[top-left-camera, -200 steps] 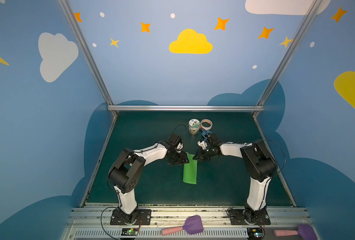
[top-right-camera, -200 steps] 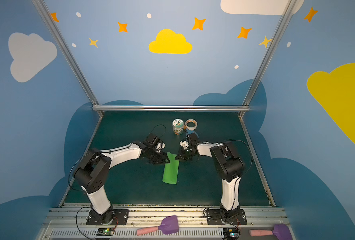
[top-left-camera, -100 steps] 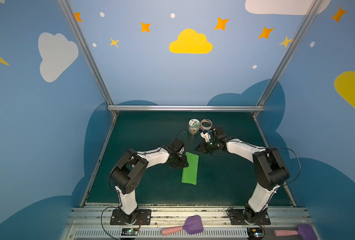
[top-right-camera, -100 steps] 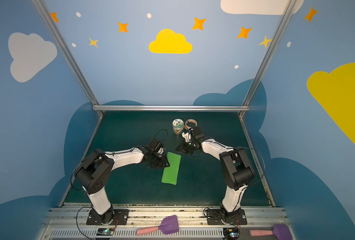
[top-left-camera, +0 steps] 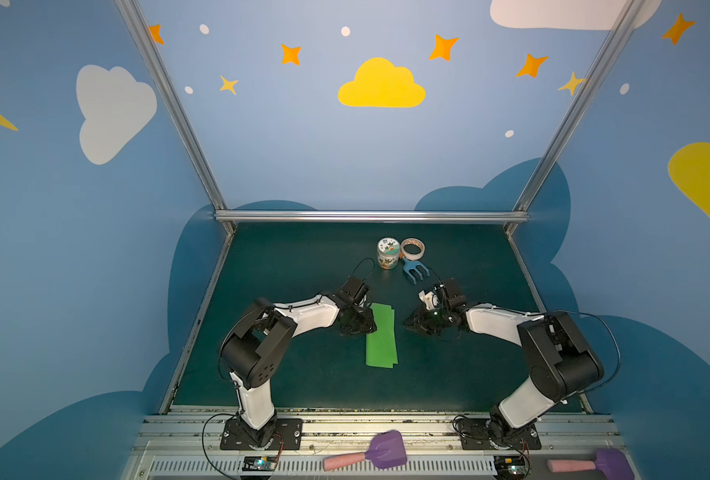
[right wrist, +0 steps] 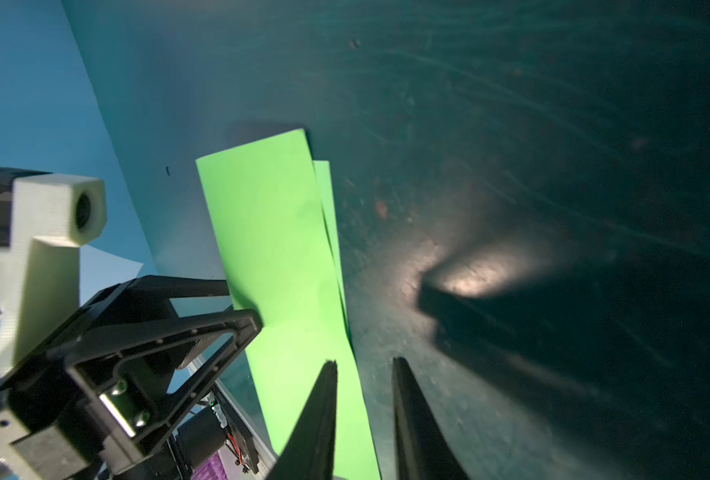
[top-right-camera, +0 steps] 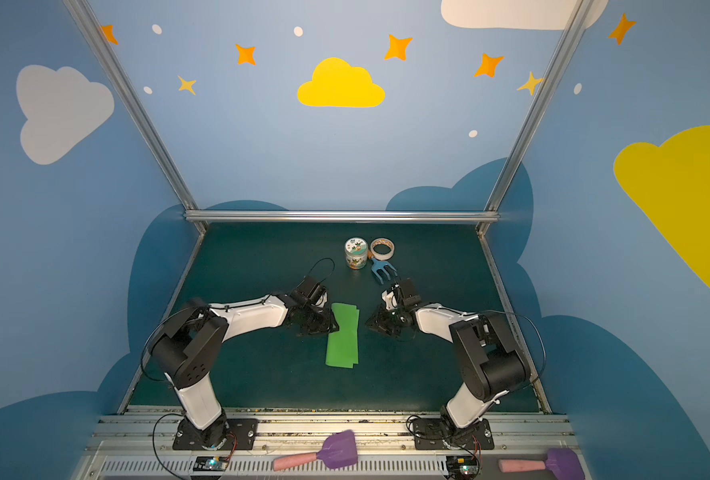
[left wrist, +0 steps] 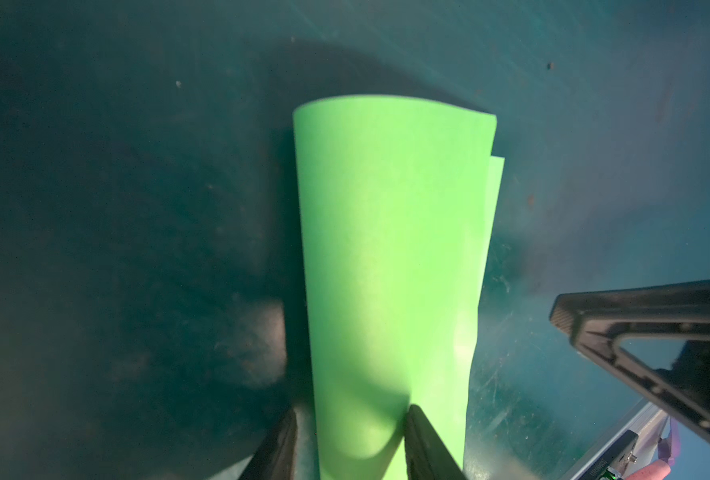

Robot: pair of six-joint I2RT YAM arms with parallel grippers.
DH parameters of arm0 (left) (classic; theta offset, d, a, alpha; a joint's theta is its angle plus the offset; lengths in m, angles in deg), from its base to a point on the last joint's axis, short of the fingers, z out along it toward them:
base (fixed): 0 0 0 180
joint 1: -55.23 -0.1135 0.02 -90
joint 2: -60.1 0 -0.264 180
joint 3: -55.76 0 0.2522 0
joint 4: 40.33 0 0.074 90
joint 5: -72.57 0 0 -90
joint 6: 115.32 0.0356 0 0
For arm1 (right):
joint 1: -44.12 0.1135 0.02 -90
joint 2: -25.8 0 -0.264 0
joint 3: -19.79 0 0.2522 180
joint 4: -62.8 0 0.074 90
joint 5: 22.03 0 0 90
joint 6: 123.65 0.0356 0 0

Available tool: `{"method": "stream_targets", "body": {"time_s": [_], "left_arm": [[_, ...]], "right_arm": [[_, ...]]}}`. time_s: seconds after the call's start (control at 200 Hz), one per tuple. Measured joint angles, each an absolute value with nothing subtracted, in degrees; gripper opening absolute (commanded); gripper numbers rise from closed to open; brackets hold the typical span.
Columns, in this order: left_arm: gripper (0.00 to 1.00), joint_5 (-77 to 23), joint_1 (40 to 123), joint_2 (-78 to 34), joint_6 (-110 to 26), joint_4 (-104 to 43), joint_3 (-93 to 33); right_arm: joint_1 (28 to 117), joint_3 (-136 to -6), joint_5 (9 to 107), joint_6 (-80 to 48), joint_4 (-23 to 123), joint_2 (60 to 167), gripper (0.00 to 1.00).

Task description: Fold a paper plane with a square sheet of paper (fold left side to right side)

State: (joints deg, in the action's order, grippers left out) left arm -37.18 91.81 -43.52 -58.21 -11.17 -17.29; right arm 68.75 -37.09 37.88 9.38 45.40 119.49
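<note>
**Inspector:** While both top views are up, where does the paper lie?

**Assistant:** Flat on the mat, mid-table between the two arms. It is folded to a narrow strip, and a sliver of the lower layer shows along the right edge (the upper layer sits slightly askew). Its place is much as it was a second ago.

**Inspector:** Left claw?

**Assistant:** The left claw is at the strip's left edge, toward the far end, as before. In its wrist view the jaws stand moderately apart. One fingertip is over the mat beside the fold and the other is over the paper. I cannot tell whether either presses down, and the jaws are not clamped on the sheet.

**Inspector:** Right claw?

**Assistant:** Changed. A second ago it sat at the strip's far right corner, and half a second ago it had swung off toward the jar. Now the right claw stands to the right of the paper and clear of it in both top views. In its wrist view the jaws are narrowly parted.

**Inspector:** Other items?

**Assistant:** The jar, tape roll and blue fork sit together at the far side, well apart from the paper. The fork was largely covered by the right arm a second ago and now shows whole.
</note>
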Motion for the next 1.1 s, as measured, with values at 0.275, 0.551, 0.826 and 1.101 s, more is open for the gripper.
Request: {"method": "stream_targets", "body": {"time_s": [0.275,0.551,0.826,1.101], "left_arm": [[0.44,-37.9,90.5,-43.5,-55.1,-9.3,-17.8],[0.44,-39.2,89.3,-43.5,-52.3,-7.7,-18.1],[0.44,-39.5,89.3,-43.5,-49.3,-4.5,-20.2],[0.44,-39.9,89.3,-44.5,-49.3,-4.1,-20.7]], "right_arm": [[69.1,-36.4,37.9,10.3,48.3,119.4,0.22],[69.3,-36.4,37.9,10.9,49.6,120.0,0.02],[69.6,-36.6,37.4,11.1,51.1,123.3,0.0],[69.8,-37.0,36.4,11.3,52.7,125.3,0.0]]}}
